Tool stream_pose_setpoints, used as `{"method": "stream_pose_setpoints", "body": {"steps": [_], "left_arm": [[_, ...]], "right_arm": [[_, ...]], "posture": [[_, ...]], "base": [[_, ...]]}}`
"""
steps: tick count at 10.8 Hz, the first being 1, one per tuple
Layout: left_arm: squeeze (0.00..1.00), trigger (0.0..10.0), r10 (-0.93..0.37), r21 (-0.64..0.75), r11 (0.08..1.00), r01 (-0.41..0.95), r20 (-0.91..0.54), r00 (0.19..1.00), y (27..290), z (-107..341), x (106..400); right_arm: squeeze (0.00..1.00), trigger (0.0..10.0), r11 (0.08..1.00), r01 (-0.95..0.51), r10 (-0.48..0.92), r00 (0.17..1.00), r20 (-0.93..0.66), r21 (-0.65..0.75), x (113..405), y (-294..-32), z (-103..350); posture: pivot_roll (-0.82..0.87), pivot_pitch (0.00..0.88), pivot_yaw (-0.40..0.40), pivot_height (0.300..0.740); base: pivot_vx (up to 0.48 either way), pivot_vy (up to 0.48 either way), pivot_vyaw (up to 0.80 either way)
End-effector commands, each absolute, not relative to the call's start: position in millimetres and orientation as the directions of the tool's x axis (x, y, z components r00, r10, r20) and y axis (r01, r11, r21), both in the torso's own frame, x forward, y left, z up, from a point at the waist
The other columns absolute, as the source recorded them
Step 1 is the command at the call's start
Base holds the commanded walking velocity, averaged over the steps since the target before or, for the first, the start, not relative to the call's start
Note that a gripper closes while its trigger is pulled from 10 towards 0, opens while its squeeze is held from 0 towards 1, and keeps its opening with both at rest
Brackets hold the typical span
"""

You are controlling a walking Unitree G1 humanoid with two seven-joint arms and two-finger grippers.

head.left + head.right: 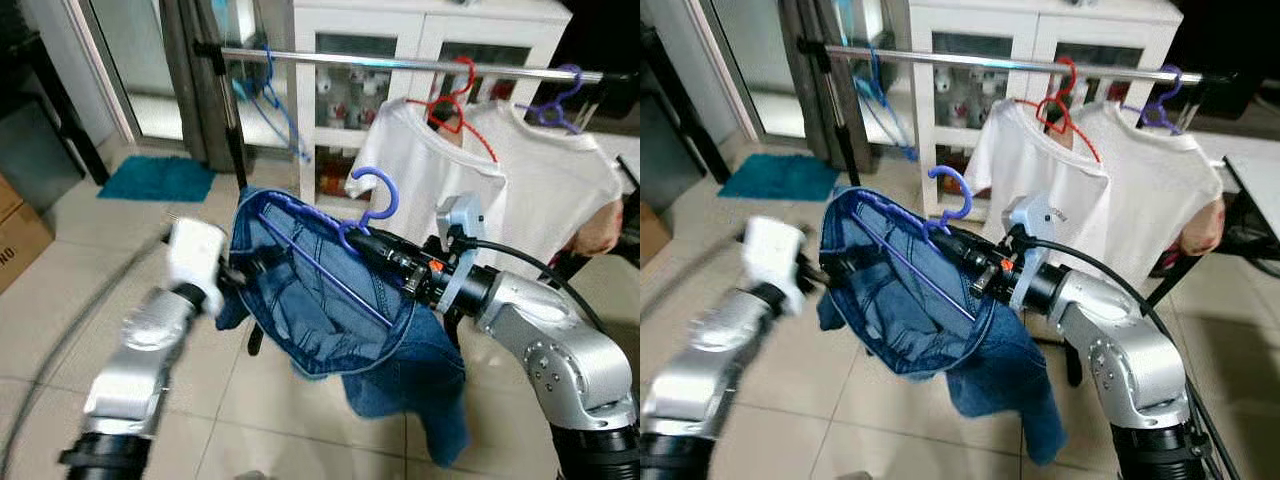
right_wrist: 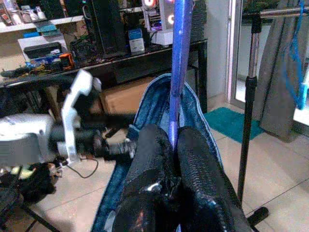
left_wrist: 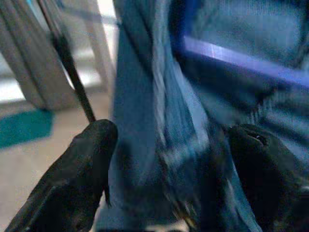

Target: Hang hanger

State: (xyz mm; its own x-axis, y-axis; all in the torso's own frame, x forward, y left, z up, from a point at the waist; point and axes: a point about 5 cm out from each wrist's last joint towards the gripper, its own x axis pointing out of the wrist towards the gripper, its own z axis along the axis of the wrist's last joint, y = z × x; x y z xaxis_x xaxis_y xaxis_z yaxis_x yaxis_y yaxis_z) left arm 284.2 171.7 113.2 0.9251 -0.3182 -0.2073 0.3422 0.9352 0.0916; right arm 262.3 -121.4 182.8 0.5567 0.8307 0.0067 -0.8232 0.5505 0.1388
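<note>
**A:** What do your head views give you?

**B:** My right pincer (image 1: 352,238) is clamped on the purple hanger (image 1: 372,205) just below its hook. Blue jeans (image 1: 330,310) are draped on it, near the picture's centre. The clothes rail (image 1: 400,63) runs across at twelve o'clock, with two white shirts (image 1: 500,170) hanging toward one and two o'clock. My left pincer (image 1: 240,272) sits at the waistband's nine o'clock edge.

**A:** And the left wrist view?

**B:** Its fingers (image 3: 72,179) stand wide apart, with blurred denim between them and the hanger's bar (image 3: 241,63) beyond. I judge it is steadying the cloth, not gripping it.

**A:** Right wrist?

**B:** Both fingertips (image 2: 149,164) are pressed tight on the purple stem, and the rail's upright post (image 2: 248,106) stands beyond.

**A:** Which step, then?

**B:** Settling the jeans on the hanger, I'd say. Next I should lift the hook above the bare stretch of rail around eleven o'clock and lower it on.
</note>
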Motion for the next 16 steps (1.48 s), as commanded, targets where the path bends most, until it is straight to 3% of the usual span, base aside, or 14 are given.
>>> {"method": "stream_pose_setpoints", "body": {"steps": [1,6,16], "left_arm": [[0.0,0.0,-0.348,0.061,0.928,0.367,-0.206,0.915,168.9,113.0,285.4],[0.0,0.0,-0.404,0.011,0.91,0.415,-0.202,0.892,163.4,112.0,285.8],[0.0,0.0,-0.389,-0.051,0.921,0.386,-0.171,0.905,167.4,116.4,287.8]], "right_arm": [[0.0,0.0,0.524,-0.846,0.846,0.53,0.058,0.099,260.5,-119.9,198.1],[0.0,0.0,0.514,-0.851,0.852,0.521,0.055,0.105,259.0,-118.9,197.7],[0.0,0.0,0.514,-0.852,0.853,0.52,0.042,0.102,258.4,-118.2,195.8]], "posture": [[-0.12,0.0,0.025,0.74],[-0.11,0.0,0.028,0.74],[-0.13,0.0,0.025,0.74]], "base": [[0.0,0.0,0.0],[0.0,0.0,0.0],[0.0,0.0,0.0]]}}
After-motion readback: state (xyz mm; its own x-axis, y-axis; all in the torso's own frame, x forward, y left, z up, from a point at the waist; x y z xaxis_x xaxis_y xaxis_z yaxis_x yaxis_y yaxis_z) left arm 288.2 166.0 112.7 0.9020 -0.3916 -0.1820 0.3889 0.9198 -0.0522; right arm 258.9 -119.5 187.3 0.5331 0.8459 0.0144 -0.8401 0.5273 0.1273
